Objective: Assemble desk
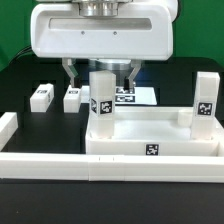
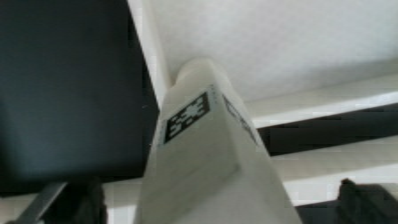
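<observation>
The desk slab [image 1: 160, 140] lies flat, a white tray with a raised rim and a tag on its front wall. One white tagged leg [image 1: 102, 100] stands upright on its corner at the exterior view's left, and a second leg [image 1: 205, 97] stands at the corner on the right. My gripper [image 1: 100, 80] is open, with its fingers on either side of the first leg's top and a gap on each side. In the wrist view the leg [image 2: 205, 140] fills the middle between the dark fingers [image 2: 61, 200], and the slab [image 2: 267, 30] lies beyond it.
Two loose white legs [image 1: 41, 95] [image 1: 72, 97] lie on the black table at the exterior view's left. The marker board [image 1: 135, 96] lies behind the slab. White border rails [image 1: 60, 168] run along the front and the left edge [image 1: 8, 128].
</observation>
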